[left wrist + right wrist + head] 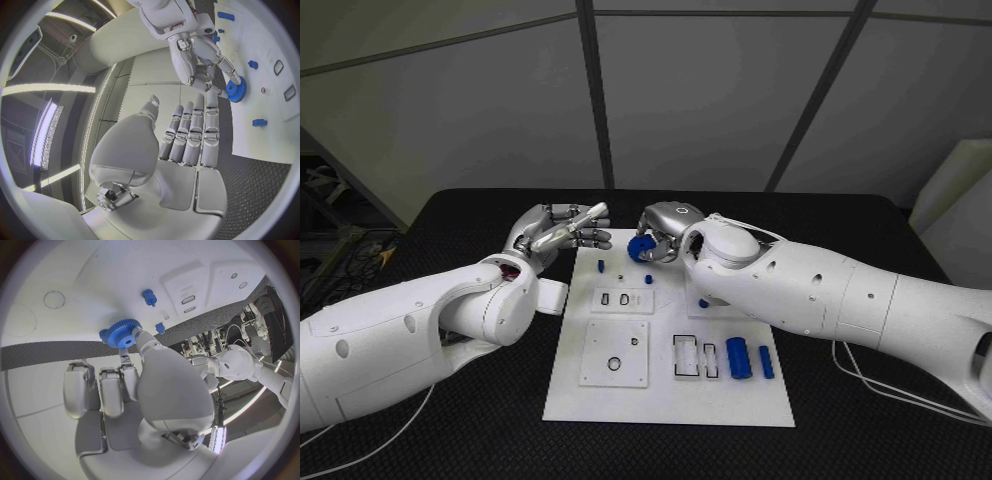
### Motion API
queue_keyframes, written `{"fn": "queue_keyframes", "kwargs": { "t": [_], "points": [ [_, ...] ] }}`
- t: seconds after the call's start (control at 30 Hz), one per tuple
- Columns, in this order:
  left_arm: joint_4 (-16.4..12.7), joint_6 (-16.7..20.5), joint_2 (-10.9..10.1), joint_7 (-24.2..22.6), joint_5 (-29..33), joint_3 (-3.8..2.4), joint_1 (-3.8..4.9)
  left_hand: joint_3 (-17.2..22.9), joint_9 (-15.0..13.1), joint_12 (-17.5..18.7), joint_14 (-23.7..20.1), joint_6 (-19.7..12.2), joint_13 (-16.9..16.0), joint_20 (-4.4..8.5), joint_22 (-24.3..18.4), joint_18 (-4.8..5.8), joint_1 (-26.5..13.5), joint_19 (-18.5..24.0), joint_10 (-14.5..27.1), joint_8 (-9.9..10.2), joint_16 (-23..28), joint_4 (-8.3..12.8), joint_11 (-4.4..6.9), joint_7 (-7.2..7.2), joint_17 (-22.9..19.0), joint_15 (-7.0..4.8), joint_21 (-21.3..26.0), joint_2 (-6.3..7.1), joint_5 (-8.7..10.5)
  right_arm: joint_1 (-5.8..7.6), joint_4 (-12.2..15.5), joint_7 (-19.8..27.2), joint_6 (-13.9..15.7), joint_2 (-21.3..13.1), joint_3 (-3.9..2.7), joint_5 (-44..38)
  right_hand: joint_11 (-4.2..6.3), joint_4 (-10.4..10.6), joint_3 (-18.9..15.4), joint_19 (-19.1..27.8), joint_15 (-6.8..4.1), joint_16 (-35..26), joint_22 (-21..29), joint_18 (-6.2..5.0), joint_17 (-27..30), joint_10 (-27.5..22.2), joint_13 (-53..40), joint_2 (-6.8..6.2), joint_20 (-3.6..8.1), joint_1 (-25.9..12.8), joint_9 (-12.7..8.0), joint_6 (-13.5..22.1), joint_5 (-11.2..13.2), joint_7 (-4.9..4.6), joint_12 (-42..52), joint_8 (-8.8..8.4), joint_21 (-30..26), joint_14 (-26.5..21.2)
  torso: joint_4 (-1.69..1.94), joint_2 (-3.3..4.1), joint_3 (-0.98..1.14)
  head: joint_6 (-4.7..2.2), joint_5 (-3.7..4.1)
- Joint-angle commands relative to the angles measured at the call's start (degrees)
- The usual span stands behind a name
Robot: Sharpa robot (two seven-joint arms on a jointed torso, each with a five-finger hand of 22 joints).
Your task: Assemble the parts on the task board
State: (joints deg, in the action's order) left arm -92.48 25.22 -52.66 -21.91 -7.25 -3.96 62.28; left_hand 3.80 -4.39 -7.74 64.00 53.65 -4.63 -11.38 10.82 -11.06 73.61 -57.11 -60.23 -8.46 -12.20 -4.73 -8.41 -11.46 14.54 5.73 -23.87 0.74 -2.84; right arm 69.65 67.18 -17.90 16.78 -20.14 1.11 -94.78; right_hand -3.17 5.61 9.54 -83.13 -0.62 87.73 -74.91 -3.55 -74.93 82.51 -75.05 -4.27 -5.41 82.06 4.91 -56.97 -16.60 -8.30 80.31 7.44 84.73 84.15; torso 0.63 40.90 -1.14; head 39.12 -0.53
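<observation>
Right hand: the right hand point(669, 228) hangs over the far end of the task board point(668, 395), toward 12 o'clock from the board's middle, and pinches a blue gear point(642, 249) between its fingertips; the right wrist view shows the same gear point(123, 334) at the tips of the fingers point(145, 342), just above the white plate.
Left hand: the left hand point(560, 230) sits at about 11 o'clock from the board's middle, beside the board's far left corner, holding nothing; in the left wrist view its fingers point(190, 132) lie straight and pressed side by side, the thumb set apart.
Gear: toothed, blue, with a round hole in its centre; the left wrist view shows it point(237, 91) held by the other hand's fingertips against or just over the board. Whether it touches the board cannot be told.
Other parts: two blue cylinders point(738, 357) lie side by side at about 4 o'clock on the board; small blue pegs point(602, 266) stand near the far end, close to the gear.
Board: white plate with rectangular and round recesses, lying on the black table point(877, 440).
</observation>
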Motion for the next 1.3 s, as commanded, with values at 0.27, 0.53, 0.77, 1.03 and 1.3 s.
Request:
{"fn": "queue_keyframes", "kwargs": {
  "t": [0.27,0.53,0.77,1.03,1.3],
  "points": [
    [0.0,-0.6,0.2,-0.1,-0.4,-0.04,0.09,-0.1,0.1,0.4,-0.3,0.1,0.1,-0.16,-0.1,0.81,-0.1,0.3,0.2,0.3,0.4,0.1,-0.35,-0.24,0.1,0.08,-0.1,-0.42,0.07,-0.09,-1.5,0.2,-1.6,0.6,0.48,-0.1,-1.32,0.4,0.5,-0.1,0.72,0.4,-2.8,0.98,-10.9,-2.6,-1.7,-0.71,-0.72,-2.4,-1.0,4.5,1.6,-1.31,-3.2,-2.98,0.0,5.0,0.08,-0.01,0.02,0.02,0.07],
    [0.1,-0.5,0.2,-0.1,-0.4,-0.04,0.09,-0.2,0.1,0.5,-0.5,0.1,0.1,-0.21,-0.1,0.83,-0.1,0.5,0.2,0.4,0.7,0.2,-0.4,-0.28,0.2,0.16,0.0,-0.47,0.08,-0.12,-2.2,0.7,-2.7,1.1,0.54,0.8,-1.66,5.3,-1.7,0.2,1.12,0.6,-2.4,0.89,-11.2,-3.5,-0.6,-1.9,-1.23,-8.6,-0.9,7.9,4.2,-1.47,-4.2,-3.21,-0.1,5.0,0.01,0.01,-0.01,0.08,0.05],
    [0.1,-0.5,0.1,0.0,-0.4,-0.04,0.09,-0.2,0.1,0.5,-0.5,0.1,0.1,-0.22,-0.1,0.84,-0.1,0.5,0.2,0.5,0.7,0.2,-0.4,-0.29,0.2,0.17,0.0,-0.49,0.08,-0.12,-2.3,0.8,-5.0,0.8,0.55,1.6,-1.52,8.7,-1.8,0.0,1.05,0.9,-2.8,0.95,-11.8,-3.1,-1.2,-1.16,-1.22,-11.2,-0.5,5.5,3.1,-1.27,-3.6,-1.81,0.0,5.1,-0.06,0.0,0.01,0.2,-0.02],
    [0.1,-0.6,0.1,0.0,-0.4,-0.04,0.09,-0.3,0.1,0.7,-0.7,0.1,0.1,-0.26,-0.1,0.85,-0.1,0.6,0.2,0.6,0.9,0.2,-0.45,-0.34,0.2,0.22,0.0,-0.49,0.08,-0.12,-2.1,0.6,-6.3,0.2,0.56,2.6,-1.35,10.7,-1.8,-0.4,0.9,1.1,-3.4,1.07,-12.4,-2.3,-2.2,0.4,-1.07,-13.5,-0.4,3.6,0.3,-1.06,-2.6,-1.03,0.3,5.2,-0.01,-0.01,0.02,0.38,-0.02],
    [0.1,-0.5,0.0,0.0,-0.4,-0.04,0.08,-0.4,0.2,0.7,-0.7,0.1,0.1,-0.29,-0.1,0.85,-0.1,0.7,0.2,0.6,1.0,0.2,-0.49,-0.38,0.3,0.25,0.1,-0.45,0.08,-0.13,-1.6,0.8,-2.1,-0.6,0.56,2.7,-1.46,10.1,-1.5,-0.5,0.96,1.3,-3.7,1.13,-12.7,-2.1,-2.6,0.3,-1.09,-13.3,-0.7,4.3,-1.8,-1.24,-2.2,-1.59,0.4,5.3,-0.06,-0.01,0.03,0.37,0.01]
  ]
}}
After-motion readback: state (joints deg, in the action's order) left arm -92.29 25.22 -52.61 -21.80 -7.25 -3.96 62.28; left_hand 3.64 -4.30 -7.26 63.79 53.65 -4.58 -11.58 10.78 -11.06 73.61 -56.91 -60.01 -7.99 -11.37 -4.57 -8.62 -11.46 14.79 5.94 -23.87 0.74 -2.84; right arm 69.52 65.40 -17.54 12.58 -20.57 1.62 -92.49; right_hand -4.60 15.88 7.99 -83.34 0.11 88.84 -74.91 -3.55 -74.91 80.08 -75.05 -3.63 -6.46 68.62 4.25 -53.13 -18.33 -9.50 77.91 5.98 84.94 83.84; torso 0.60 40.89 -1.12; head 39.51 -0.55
